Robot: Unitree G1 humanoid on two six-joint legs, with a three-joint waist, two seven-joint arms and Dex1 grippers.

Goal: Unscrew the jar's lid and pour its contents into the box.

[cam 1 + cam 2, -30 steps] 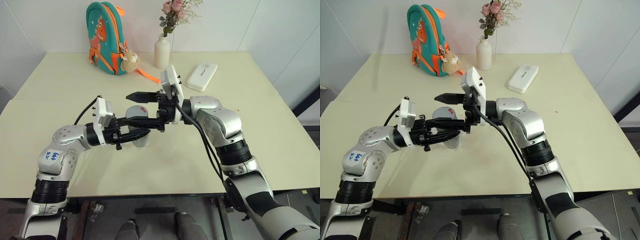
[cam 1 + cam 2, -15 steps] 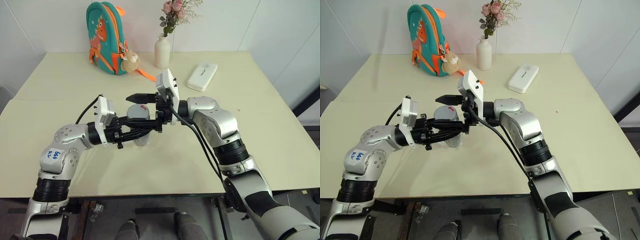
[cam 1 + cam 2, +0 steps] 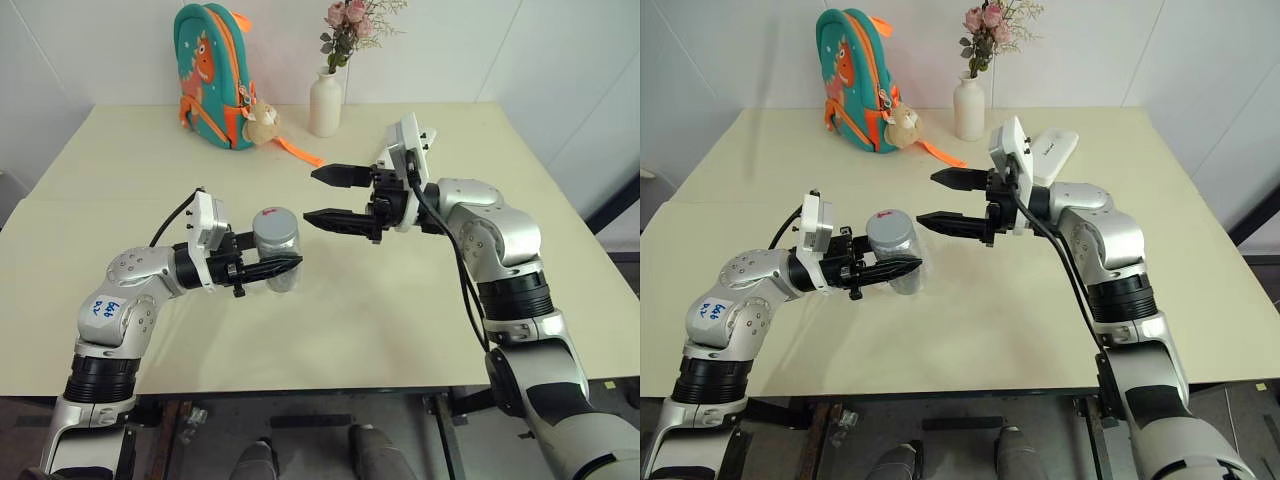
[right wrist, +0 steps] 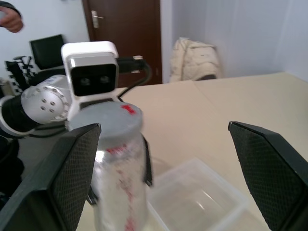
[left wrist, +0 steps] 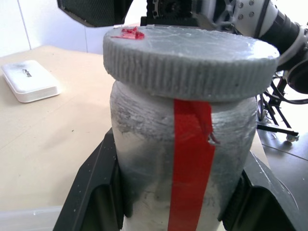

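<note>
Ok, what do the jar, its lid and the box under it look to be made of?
Jar: looks like cloudy, scuffed clear plastic; a red tape strip runs down its side.
Lid: grey, matte, probably plastic; fine ribs ring its edge and there is a red smear on top.
Box: thin, glossy clear plastic by the look; the tabletop shows through its walls.

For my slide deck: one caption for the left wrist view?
Left hand clamps the jar upright, grey lid on.

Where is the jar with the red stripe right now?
The jar is held above the table's middle by the left gripper, lid on top, with the open right gripper just beside it.
</note>
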